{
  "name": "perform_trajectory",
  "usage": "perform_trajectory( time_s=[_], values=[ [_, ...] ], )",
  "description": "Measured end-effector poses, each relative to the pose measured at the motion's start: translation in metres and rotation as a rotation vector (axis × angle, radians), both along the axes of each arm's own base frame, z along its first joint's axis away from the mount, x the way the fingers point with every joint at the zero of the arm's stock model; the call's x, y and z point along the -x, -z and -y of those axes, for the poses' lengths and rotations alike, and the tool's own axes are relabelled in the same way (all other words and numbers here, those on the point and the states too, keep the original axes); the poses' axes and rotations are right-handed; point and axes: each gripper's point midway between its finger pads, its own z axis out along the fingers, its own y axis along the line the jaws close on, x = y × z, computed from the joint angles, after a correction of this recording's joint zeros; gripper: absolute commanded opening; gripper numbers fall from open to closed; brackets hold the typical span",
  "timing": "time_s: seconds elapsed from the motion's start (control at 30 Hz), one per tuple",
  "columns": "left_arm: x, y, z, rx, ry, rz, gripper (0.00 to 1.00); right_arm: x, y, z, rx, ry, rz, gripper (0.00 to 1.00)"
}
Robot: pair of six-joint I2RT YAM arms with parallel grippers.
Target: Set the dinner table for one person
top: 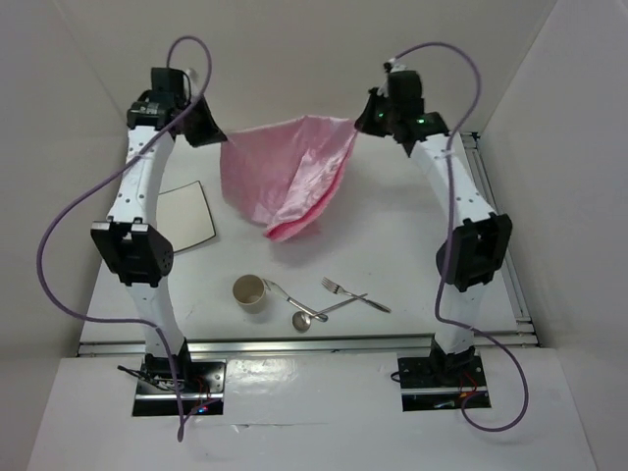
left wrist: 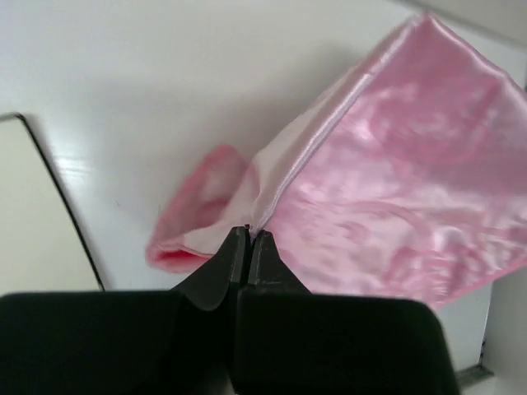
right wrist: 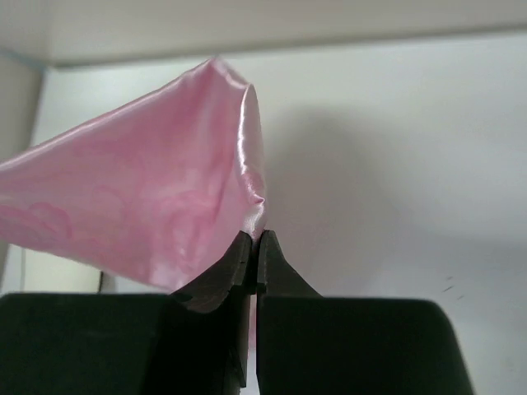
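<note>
White dinner table (top: 412, 245) below, left claw (left wrist: 249, 236) and right claw (right wrist: 257, 240) each pinch the pink cloth (top: 285, 177).

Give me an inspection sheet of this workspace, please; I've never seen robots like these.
Surface: white tabletop, aluminium rails at its front and right edges.
Job's things: pink cloth hanging between both arms, lower end sagging above the table; square plate at left; cup, fork and spoon near the front.
Clutter: nothing seen.
Grippers: left jaws shut on one cloth corner; right jaws shut on another.
Cables: purple cables loop beside each arm.
Surroundings: white walls on three sides.
</note>
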Motion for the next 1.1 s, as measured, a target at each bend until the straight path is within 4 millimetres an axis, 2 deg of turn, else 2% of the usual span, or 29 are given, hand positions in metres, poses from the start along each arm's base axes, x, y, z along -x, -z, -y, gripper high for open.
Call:
perform_trajectory(
  time_s=[0.1,0.17,0.2,0.3,0.43,0.5,0.57,0.7,0.77,0.87,0.97,1.03,1.1],
  values=[
    [0.007,-0.052,-0.024,0.003,-0.048,0.117,0.0,0.007,-0.067,0.043,-0.043,0.045,0.125,0.0],
    [0.02,-0.079,-0.035,0.004,-0.069,0.173,0.0,0.024,-0.107,0.057,-0.064,0.059,0.205,0.0],
    [0.028,-0.092,-0.039,0.004,-0.078,0.201,0.0,0.029,-0.117,0.059,-0.07,0.058,0.223,0.0],
    [0.057,-0.129,-0.049,0.006,-0.099,0.294,0.0,0.064,-0.158,0.065,-0.096,0.046,0.319,0.0],
    [0.097,-0.171,-0.055,0.015,-0.102,0.398,0.0,0.106,-0.192,0.073,-0.116,0.038,0.397,0.0],
    [0.112,-0.191,-0.055,0.018,-0.1,0.454,0.0,0.123,-0.199,0.078,-0.12,0.044,0.42,0.0],
    [0.126,-0.201,-0.056,0.016,-0.104,0.493,0.0,0.137,-0.2,0.083,-0.12,0.051,0.422,0.0],
    [0.153,-0.205,-0.053,0.026,-0.117,0.528,0.0,0.16,-0.195,0.09,-0.114,0.069,0.413,0.0],
    [0.156,-0.213,-0.053,0.025,-0.116,0.549,0.0,0.166,-0.192,0.094,-0.108,0.084,0.405,0.0],
    [0.147,-0.222,-0.054,0.022,-0.114,0.587,0.0,0.167,-0.188,0.099,-0.102,0.101,0.399,0.0],
    [0.128,-0.215,-0.055,0.028,-0.109,0.579,0.0,0.155,-0.179,0.102,-0.093,0.119,0.379,0.0],
    [0.108,-0.203,-0.056,0.038,-0.099,0.557,0.0,0.14,-0.173,0.104,-0.089,0.131,0.374,0.0],
    [0.085,-0.186,-0.057,0.05,-0.091,0.523,0.0,0.115,-0.158,0.106,-0.083,0.145,0.355,0.0]
  ],
)
